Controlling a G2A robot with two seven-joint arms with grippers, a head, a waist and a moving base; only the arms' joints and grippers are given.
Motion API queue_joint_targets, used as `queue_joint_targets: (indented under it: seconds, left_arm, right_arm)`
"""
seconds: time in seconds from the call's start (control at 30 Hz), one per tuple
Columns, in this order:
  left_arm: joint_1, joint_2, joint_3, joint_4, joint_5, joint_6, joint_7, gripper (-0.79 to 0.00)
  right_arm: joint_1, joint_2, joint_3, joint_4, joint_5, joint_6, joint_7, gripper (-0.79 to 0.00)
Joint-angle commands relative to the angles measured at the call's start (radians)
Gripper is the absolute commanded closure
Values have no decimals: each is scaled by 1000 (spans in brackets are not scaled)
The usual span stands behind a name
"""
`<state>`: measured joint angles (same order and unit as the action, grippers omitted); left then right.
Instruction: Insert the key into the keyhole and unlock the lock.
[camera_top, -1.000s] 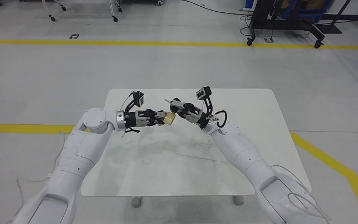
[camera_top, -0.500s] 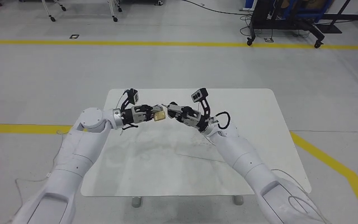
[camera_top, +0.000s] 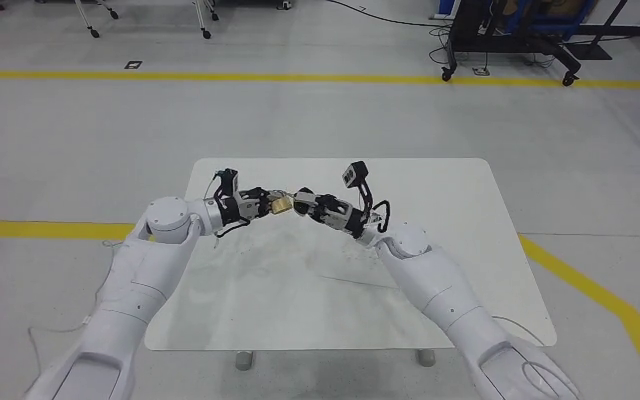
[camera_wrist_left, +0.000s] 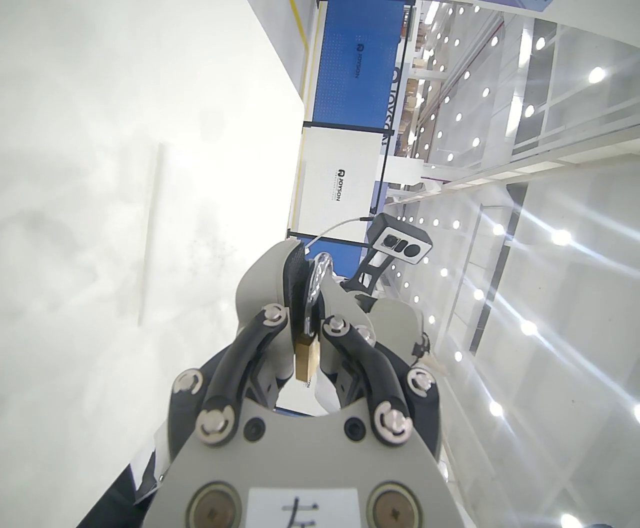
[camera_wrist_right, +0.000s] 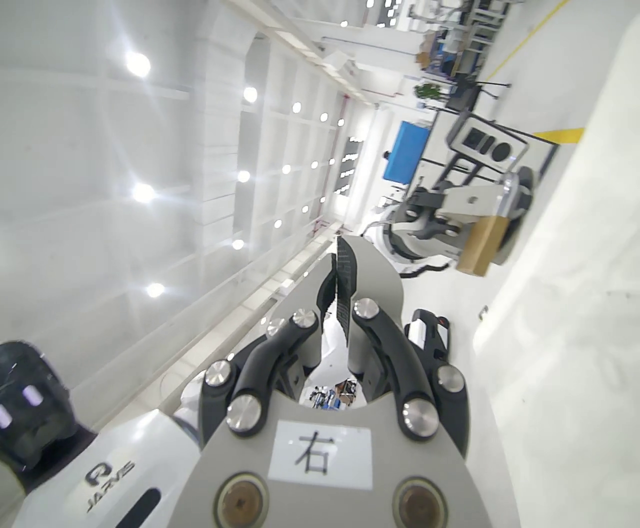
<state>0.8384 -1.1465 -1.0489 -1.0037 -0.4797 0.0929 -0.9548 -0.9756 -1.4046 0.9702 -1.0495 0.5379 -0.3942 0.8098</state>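
Note:
A small brass padlock (camera_top: 283, 205) is clamped in my left gripper (camera_top: 272, 204), which hovers above the far left part of the white table (camera_top: 450, 270). In the left wrist view the brass body (camera_wrist_left: 306, 357) sits deep between the shut fingers, with a silvery metal part nearer the tips of my left gripper (camera_wrist_left: 307, 255). My right gripper (camera_top: 303, 200) faces it tip to tip, almost touching the lock. In its own view my right gripper (camera_wrist_right: 342, 250) has its pads pressed shut; the key between them is mostly hidden. The padlock (camera_wrist_right: 480, 247) shows just ahead.
The tabletop is bare white with faint smudges, and its far edge (camera_top: 340, 160) lies a short way beyond the grippers. Grey floor with yellow lines surrounds the table. A black-framed cart (camera_top: 520, 40) stands far off at the back right.
Both grippers have shifted left, the left one also slightly toward the table's far side. The gap between the padlock and the right gripper's tip has closed.

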Motion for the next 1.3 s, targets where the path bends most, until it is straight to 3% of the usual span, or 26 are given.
queue_joint_targets:
  seconds: [0.0, 0.13, 0.3, 0.5, 0.6, 0.87, 0.93, 1.27]
  left_arm:
    - [2, 0, 2, -5, 9, 10, 9, 0]
    - [8, 0, -13, -3, 11, 27, 68, 0]
    - [21, 2, -35, -21, 14, 11, 132, 0]
    - [24, 2, -35, -22, 13, 10, 137, 0]
    - [47, 3, -36, -55, 46, 13, 192, 0]
    - [79, 7, -71, -101, 67, 15, 297, 0]
    - [84, 7, -75, -108, 70, 16, 302, 0]
    - [102, 2, -74, -135, 80, 27, 318, 0]
  right_arm:
    - [-65, 19, 28, -125, -74, 128, -55, 0]
    - [-174, 47, 53, -324, -296, 307, -228, 0]
    - [-255, 56, 57, -465, -344, 382, -281, 0]
    - [-255, 56, 57, -465, -344, 382, -281, 0]
    - [-256, 56, 58, -463, -348, 382, -290, 0]
    - [-267, 17, -50, -449, -484, 417, -692, 0]
    - [-273, 5, -60, -438, -423, 388, -738, 0]
    - [-236, -50, -160, -346, -436, 359, -946, 0]
